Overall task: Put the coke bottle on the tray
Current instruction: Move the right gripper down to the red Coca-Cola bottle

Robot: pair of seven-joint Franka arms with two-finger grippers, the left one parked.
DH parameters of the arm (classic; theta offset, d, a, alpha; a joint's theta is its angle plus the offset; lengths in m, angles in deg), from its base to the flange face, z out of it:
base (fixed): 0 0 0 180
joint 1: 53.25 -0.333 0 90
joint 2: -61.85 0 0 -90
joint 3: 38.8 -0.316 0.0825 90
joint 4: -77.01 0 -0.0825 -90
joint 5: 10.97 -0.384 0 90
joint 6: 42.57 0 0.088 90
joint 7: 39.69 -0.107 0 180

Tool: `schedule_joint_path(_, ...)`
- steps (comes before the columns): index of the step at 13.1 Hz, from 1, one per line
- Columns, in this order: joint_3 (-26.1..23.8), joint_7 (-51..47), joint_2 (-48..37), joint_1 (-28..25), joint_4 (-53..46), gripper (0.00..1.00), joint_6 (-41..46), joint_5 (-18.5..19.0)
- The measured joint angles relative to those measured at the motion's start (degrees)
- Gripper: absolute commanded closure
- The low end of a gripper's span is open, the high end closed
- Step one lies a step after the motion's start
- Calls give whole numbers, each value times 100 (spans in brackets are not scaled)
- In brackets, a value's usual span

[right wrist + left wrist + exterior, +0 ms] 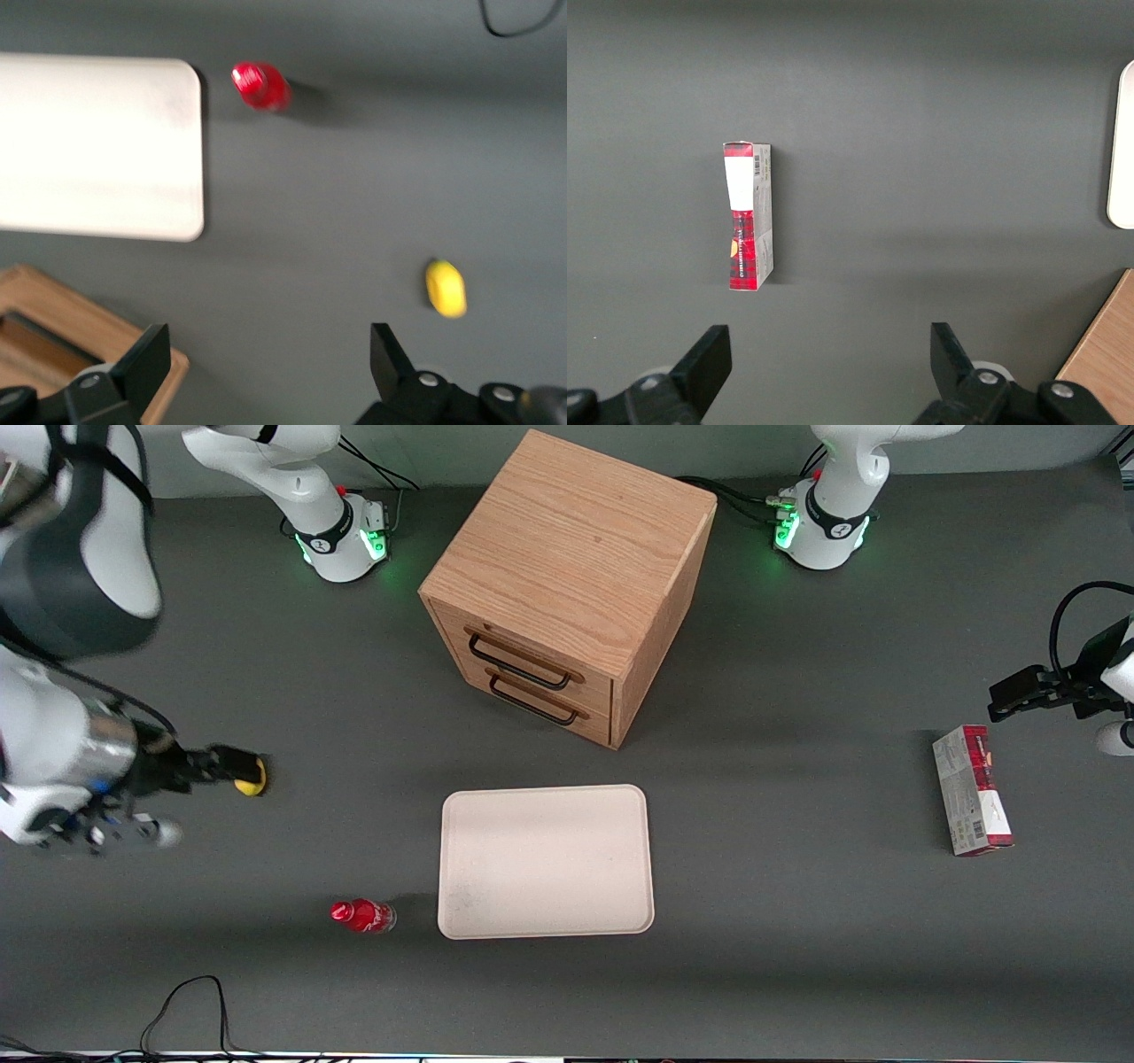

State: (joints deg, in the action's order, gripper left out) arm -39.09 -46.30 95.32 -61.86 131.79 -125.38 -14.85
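- Plainly, the front view shows the coke bottle [363,915] standing on the counter [797,921] just beside the tray [546,861], at the tray's edge toward the working arm's end and close to the tray's corner nearest the camera. Bottle and tray are apart, so the placing is not yet done.
- In the same view the claw [239,769] hangs near a small yellow lump [252,781], well apart from the bottle and farther from the camera than it. It holds nothing.
- The wooden cabinet [567,584] stands farther from the camera than the tray, drawers facing it. A red-and-white carton [971,790] lies toward the parked arm's end, out of the way.
- The left wrist view gives only the carton [749,216] lying flat on the counter, plus a sliver of the tray's rim [1122,146] and a corner of the wooden cabinet.
- The right wrist view looks down past spread fingers [142,367] with bare counter between them. The bottle [260,86] shows cap-up near the tray's rounded corner [182,80], likely an easy top-down grasp. The lump [446,288] sits closer to the claw.
- Judged from this, the arm must first travel to the bottle.
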Motion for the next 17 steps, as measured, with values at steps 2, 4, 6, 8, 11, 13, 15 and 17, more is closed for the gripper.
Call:
schedule_joint_path(2,-85,-262,599,-117,-386,1,-420,9)
schedule_joint_path(4,-86,-338,881,-237,-532,1,-669,41)
schedule_joint_path(6,-86,-347,1037,-273,-567,1,-928,117)
schedule_joint_path(8,-85,-347,1231,-272,-579,2,-1145,280)
schedule_joint_path(11,-85,-346,1638,-272,-601,4,-1538,407)
schedule_joint_path(13,-85,-346,1893,-272,-607,4,-1852,519)
schedule_joint_path(15,-85,-345,2070,-273,-614,4,-2111,549)
schedule_joint_path(17,-85,-344,2131,-274,-617,4,-2216,579)
